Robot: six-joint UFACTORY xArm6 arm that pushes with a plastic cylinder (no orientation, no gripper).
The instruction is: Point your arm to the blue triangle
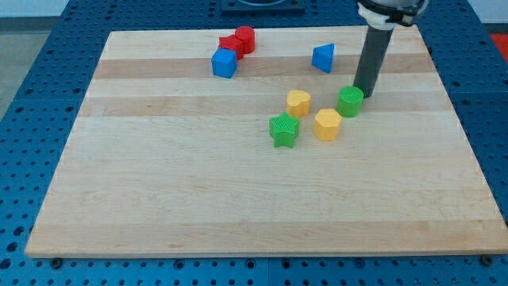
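The blue triangle (323, 58) lies near the view's top, right of centre. My tip (363, 94) is below and to the right of it, about a block's width away, and touches or nearly touches the upper right side of the green round block (350, 101). The dark rod rises from the tip toward the view's top edge.
A yellow heart-like block (298, 102), a yellow hexagon (327, 125) and a green star (283, 130) sit near the centre. A blue cube (225, 62) and two red blocks (239, 40) lie at the top left of centre. The wooden board (159, 199) ends on blue perforated table.
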